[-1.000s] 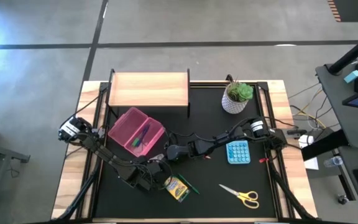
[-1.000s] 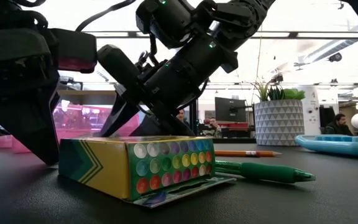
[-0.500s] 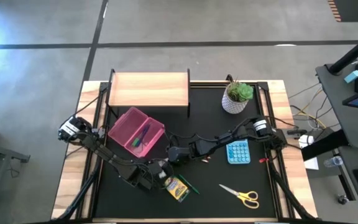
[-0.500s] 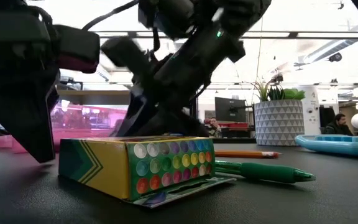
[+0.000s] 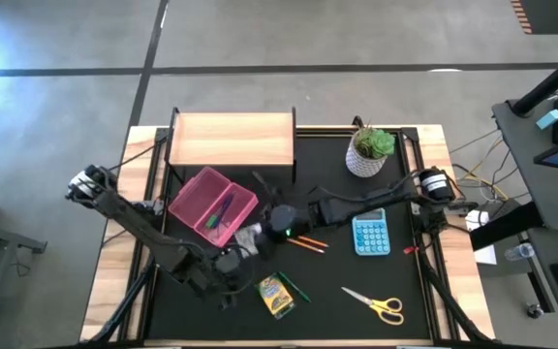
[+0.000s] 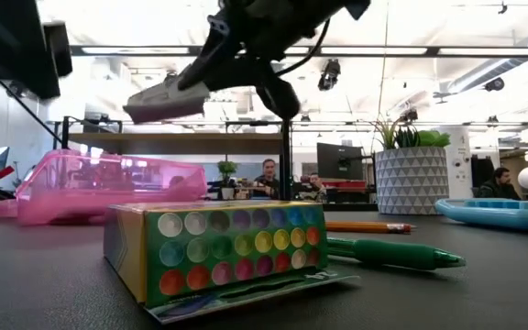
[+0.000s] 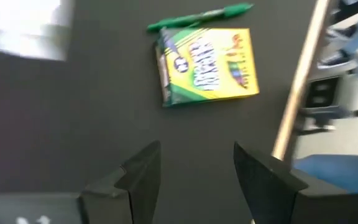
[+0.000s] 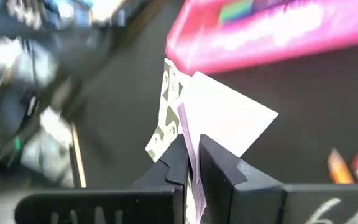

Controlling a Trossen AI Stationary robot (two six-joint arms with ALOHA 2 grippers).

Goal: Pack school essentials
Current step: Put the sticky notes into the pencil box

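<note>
**Patterned pad lifted toward the pink bin**

The left hand (image 7: pixel 191 168), fingers spread and empty, has pulled back from the crayon box (image 5: pixel 276 294), which lies on the surface (image 5: pixel 356 310) beside the green pen (image 5: pixel 295 287). The pink bin (image 5: pixel 212 206) waits nearby. The right hand (image 5: pixel 257 236), previously low behind the box, now pinches the white patterned pad (image 8: pixel 219 118) aloft, likely for dropping in.
</note>
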